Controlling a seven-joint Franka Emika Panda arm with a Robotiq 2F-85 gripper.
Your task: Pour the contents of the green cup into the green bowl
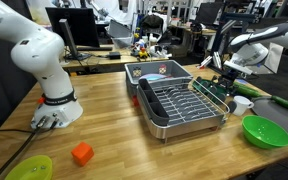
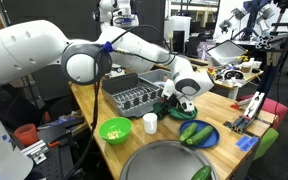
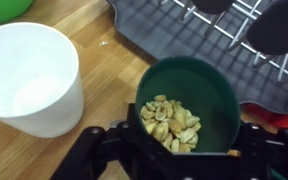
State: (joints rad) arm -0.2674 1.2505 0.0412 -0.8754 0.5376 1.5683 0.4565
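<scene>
In the wrist view the small dark green cup holds a heap of pale nuts and sits between my gripper's black fingers, which are shut on it. It looks upright. The bright green bowl shows only as an edge at the top left corner. In both exterior views the gripper is beside the dish rack, low over the table. The green bowl stands apart from it on the wood, and there are a few pale pieces inside it.
A white cup stands right next to the green cup. The metal dish rack is on the other side. A blue plate with green items, a yellow-green dish and an orange block lie on the table.
</scene>
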